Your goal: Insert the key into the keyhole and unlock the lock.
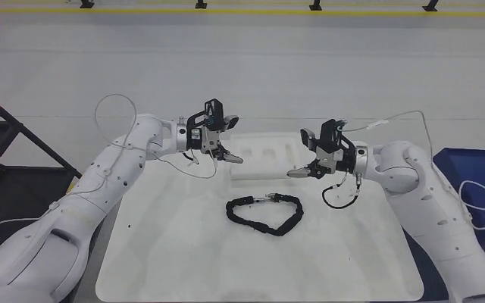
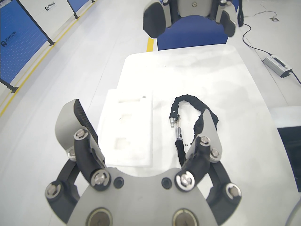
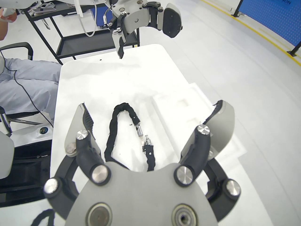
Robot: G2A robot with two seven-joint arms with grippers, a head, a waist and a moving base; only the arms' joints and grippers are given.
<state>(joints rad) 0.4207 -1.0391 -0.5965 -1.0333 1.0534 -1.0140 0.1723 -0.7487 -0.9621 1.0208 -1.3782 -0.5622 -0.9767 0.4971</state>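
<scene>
A black fabric-covered chain lock (image 1: 264,213) lies in a loop on the white table (image 1: 189,250), its two metal ends (image 2: 176,126) meeting at the side nearest the foam tray. The same ends (image 3: 144,138) show in the right wrist view. A small metal piece (image 2: 144,97) rests on the tray's edge; I cannot tell whether it is the key. My left gripper (image 1: 233,140) hangs open and empty above the tray's left end. Facing it, my right gripper (image 1: 301,155) is open and empty above the tray's right end. Both are clear of the lock.
A white foam tray (image 1: 261,163) with several rectangular recesses lies behind the lock. A black cart (image 3: 70,45) stands off the table's left side and a blue bin (image 1: 462,163) off the right. Bare tabletop lies in front of the lock.
</scene>
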